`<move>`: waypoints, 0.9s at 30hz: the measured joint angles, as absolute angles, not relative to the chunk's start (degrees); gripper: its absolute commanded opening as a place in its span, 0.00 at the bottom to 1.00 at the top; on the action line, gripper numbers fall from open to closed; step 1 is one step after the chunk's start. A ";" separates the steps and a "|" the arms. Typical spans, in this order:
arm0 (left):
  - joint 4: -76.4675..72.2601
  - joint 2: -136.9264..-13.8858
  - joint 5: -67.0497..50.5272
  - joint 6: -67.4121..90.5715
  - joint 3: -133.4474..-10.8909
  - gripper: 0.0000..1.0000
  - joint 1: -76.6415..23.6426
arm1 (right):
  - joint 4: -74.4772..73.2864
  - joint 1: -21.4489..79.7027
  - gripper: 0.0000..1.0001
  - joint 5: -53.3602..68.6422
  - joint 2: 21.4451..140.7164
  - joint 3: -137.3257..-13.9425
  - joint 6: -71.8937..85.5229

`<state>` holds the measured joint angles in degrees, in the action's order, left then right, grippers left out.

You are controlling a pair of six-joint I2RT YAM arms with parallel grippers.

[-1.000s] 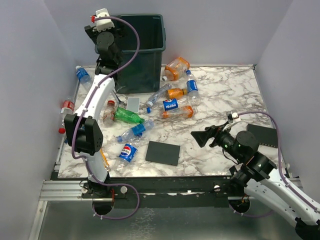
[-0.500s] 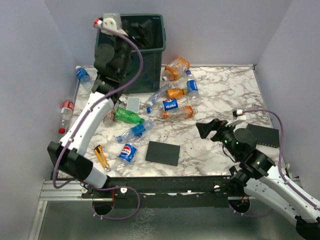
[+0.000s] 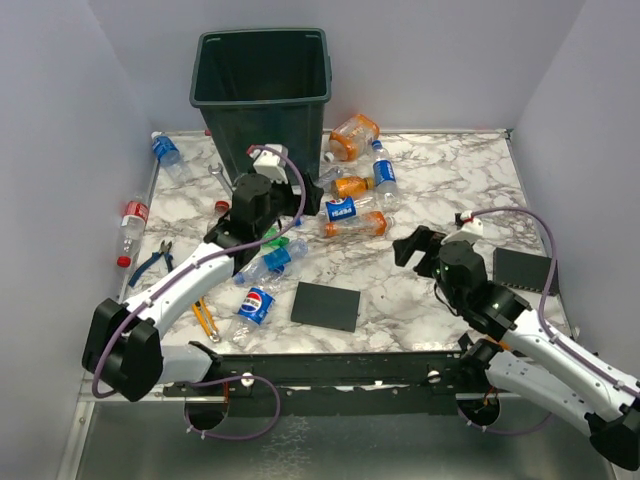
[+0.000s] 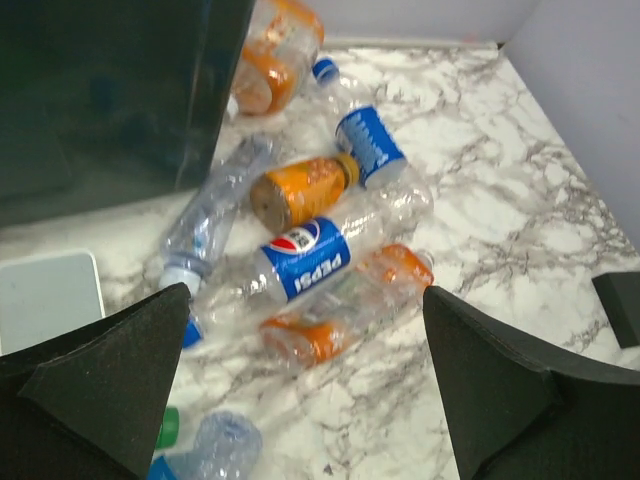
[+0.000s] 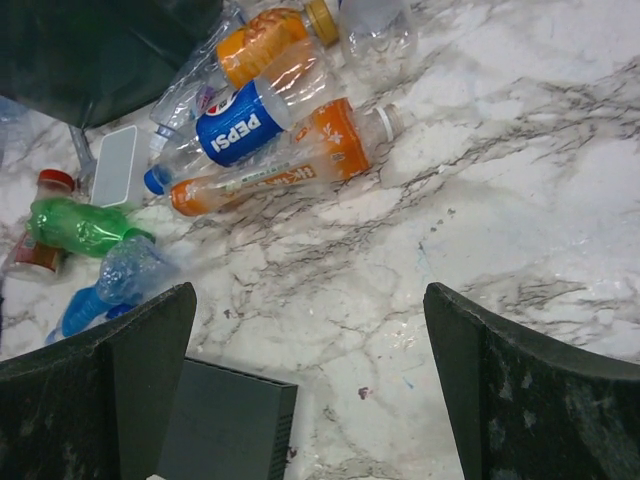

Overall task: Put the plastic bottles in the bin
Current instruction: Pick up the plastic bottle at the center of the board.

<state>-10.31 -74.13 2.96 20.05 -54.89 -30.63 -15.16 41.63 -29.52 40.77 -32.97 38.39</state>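
Observation:
The dark green bin [image 3: 260, 90] stands at the back of the table, and its wall [image 4: 100, 100] fills the left wrist view's upper left. Plastic bottles lie in a cluster to its right: a Pepsi one [image 3: 341, 209] [image 4: 300, 262] [image 5: 245, 125], an orange-labelled one [image 3: 358, 225] [image 4: 340, 315] [image 5: 290, 160] and several more. Others lie at the left edge [image 3: 133, 215] and near the front [image 3: 257, 303]. My left gripper [image 3: 300, 200] [image 4: 305, 300] hangs open and empty just before the cluster. My right gripper [image 3: 412, 250] [image 5: 310, 300] is open over bare marble.
A flat black plate [image 3: 326, 305] [image 5: 225, 420] lies near the front, another [image 3: 525, 270] at the right. Pliers [image 3: 152, 262], a wrench [image 3: 218, 172] and a yellow-handled tool [image 3: 205, 318] lie on the left. A small pale box [image 4: 50, 300] [image 5: 115, 165] sits by the bin.
My left arm has swung down from above the bin to hang well above the table beside the bottle cluster, its gripper still open. My right arm has edged slightly to the right and back.

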 measured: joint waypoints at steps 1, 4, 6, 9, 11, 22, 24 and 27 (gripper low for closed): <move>-9.56 -73.45 3.14 20.88 -52.99 0.99 -30.79 | -14.52 41.43 1.00 -29.17 41.65 -32.84 39.66; -8.19 -70.50 4.38 23.16 -48.47 0.99 -30.96 | -11.14 40.03 1.00 -26.28 45.65 -32.71 43.59; -7.46 -68.66 5.19 24.40 -46.81 0.99 -31.16 | -7.49 38.06 1.00 -22.81 49.56 -32.64 46.57; -7.60 -67.57 5.61 25.80 -46.50 0.99 -31.16 | -0.14 33.80 1.00 -16.49 55.83 -31.42 52.49; -7.62 -67.16 5.61 26.79 -46.41 0.99 -31.16 | 5.69 31.33 1.00 -13.32 59.77 -29.32 57.01; -7.62 -66.54 5.61 29.61 -45.47 0.99 -31.86 | 27.05 29.78 0.97 -10.17 81.62 -24.10 75.70; -7.62 -66.54 5.61 29.69 -45.43 0.99 -32.01 | 29.71 29.78 0.96 -10.20 85.03 -24.62 78.35; -7.62 -66.54 5.61 29.76 -45.41 0.99 -32.01 | 33.01 29.76 0.95 -10.28 89.73 -27.07 81.41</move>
<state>-7.62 -66.54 5.61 29.76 -45.41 -32.01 33.01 29.76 -10.28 89.73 -27.07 81.41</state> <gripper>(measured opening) 0.990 0.964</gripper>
